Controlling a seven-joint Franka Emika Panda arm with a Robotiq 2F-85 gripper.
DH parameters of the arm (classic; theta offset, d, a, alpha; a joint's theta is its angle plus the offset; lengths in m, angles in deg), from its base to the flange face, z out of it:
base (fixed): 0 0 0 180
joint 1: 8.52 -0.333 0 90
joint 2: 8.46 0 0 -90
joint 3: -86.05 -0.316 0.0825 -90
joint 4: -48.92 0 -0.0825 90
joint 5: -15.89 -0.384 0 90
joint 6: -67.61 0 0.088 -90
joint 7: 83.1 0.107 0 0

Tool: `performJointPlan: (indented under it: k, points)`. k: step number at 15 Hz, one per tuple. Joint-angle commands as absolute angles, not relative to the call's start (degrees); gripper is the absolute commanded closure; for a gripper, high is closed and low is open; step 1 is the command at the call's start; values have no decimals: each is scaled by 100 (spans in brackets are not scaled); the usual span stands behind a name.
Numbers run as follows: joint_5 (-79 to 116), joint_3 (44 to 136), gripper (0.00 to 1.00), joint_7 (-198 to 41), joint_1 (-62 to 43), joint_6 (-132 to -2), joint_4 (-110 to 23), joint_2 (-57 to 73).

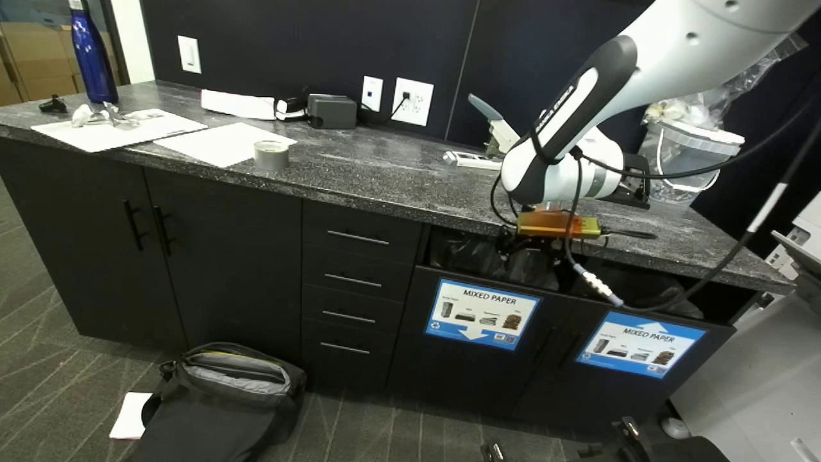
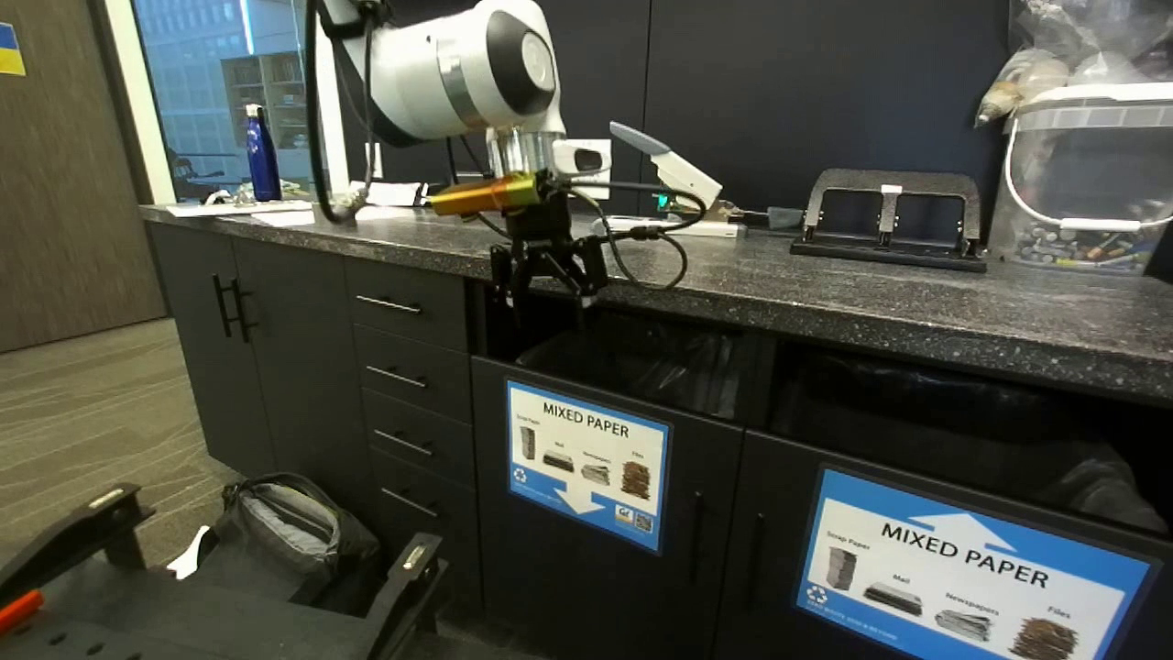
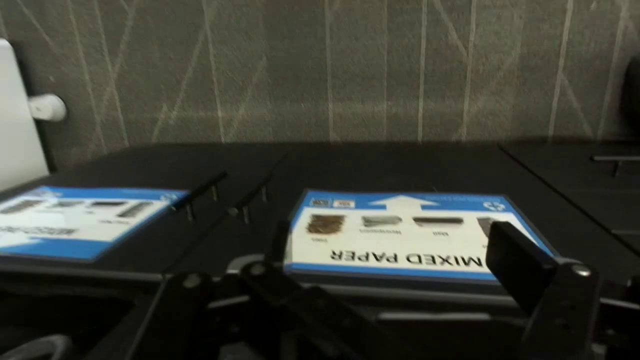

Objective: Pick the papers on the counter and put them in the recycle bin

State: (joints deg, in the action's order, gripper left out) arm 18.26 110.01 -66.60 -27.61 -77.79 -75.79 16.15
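The Panda arm (image 1: 693, 58) reaches in over the counter (image 1: 397, 167), bent so that the claw (image 2: 548, 295) hangs pointing down at the front edge, by the slot of the recycle bin (image 2: 696, 362) with its downward-arrow MIXED PAPER sign (image 2: 586, 458). The fingers (image 3: 520, 265) stand wide apart, and in the wrist view that sign shows between them, upside down. The crumpled paper scraps (image 1: 83, 115) lie well away from the claw, at the far end of the counter, on a flat white sheet (image 1: 96, 142) near a blue bottle (image 1: 93, 58).

The speckled dark grey counter also carries a roll of grey tape (image 1: 271, 155), a standing white card (image 1: 237, 106), a stapler (image 2: 683, 174), a three-hole punch (image 2: 887, 225) and a clear bucket (image 2: 1090, 93). Black cabinets (image 1: 237, 256) stand below it; on the striped carpet (image 1: 359, 430) in front sits an open dark bag (image 1: 218, 423).

The arm's base is cut off in both exterior views. In an exterior view, cables and an orange housing (image 1: 551, 226) leave the claw hard to make out. Whether the fingertips dip into the slot cannot be told. The scraps overlap too much to count, and the bin's interior is lost in shadow.
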Motion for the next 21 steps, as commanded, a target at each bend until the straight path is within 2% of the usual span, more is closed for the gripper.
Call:
performJointPlan:
  k: [1,4,6,13,18,21]
  points:
    - [2713,10762,0,-6047,-2405,-6136,-7931,302]
    - [3188,10307,0,-5753,-1998,-5042,-8149,-697]
    - [3398,9933,0,-5621,-1698,-4810,-8432,-1292]
    - [3933,9009,0,-6048,-918,-5792,-9661,-2813]
    - [3644,9113,0,-7010,-521,-6405,-9955,-3299]
    - [2714,9517,0,-8128,-481,-6209,-9741,-3595]
